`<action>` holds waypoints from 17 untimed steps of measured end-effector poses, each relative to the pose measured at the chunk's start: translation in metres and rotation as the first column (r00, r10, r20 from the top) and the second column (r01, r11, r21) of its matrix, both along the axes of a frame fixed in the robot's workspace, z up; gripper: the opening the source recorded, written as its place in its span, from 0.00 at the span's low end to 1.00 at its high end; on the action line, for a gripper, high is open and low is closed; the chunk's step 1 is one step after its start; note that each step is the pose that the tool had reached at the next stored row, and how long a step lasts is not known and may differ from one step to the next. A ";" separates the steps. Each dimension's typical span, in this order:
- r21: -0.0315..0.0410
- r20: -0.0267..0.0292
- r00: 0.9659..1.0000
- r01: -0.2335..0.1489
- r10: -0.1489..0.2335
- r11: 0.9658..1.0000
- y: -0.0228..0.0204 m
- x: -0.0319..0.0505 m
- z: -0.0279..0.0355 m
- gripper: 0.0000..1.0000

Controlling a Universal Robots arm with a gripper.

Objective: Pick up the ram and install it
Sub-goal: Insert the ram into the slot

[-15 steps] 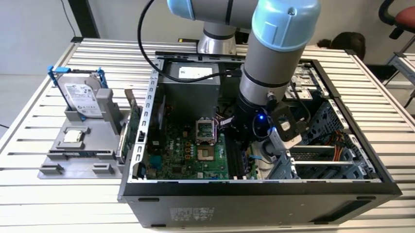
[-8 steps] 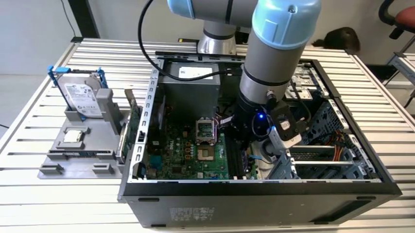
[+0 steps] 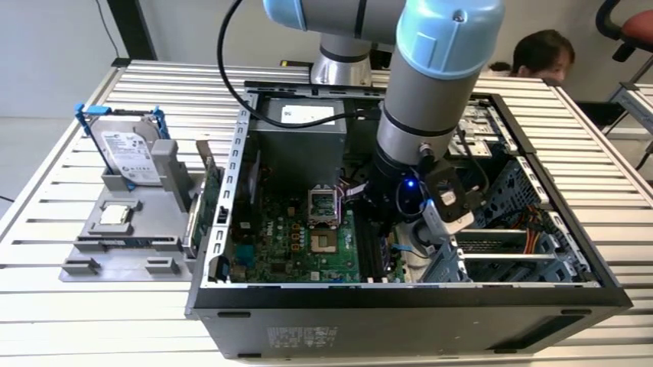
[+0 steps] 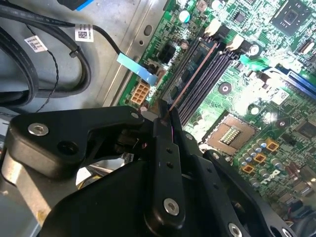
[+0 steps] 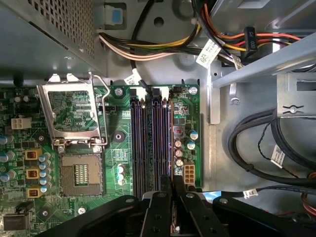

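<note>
ram (image 4: 193,75) partly hidden between gripper (image 4: 167,114) fingers

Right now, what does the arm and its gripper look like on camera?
In the exterior view the arm is a thick grey tube with light blue joint caps, a black cable looping beside it and a small blue light glowing near the wrist. The gripper is matte black: broad flat linkage plates joined by silver screw heads, narrowing to slim fingers, as both wrist views show.
</note>
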State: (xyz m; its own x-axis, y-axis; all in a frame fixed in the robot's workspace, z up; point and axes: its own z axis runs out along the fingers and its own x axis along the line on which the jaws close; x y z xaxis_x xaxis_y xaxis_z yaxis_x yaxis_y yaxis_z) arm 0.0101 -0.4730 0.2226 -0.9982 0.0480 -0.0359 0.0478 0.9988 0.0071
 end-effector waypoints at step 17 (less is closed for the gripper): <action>-0.002 0.000 1.000 0.006 -0.006 1.000 0.0001 0.0000 -0.0038 0.00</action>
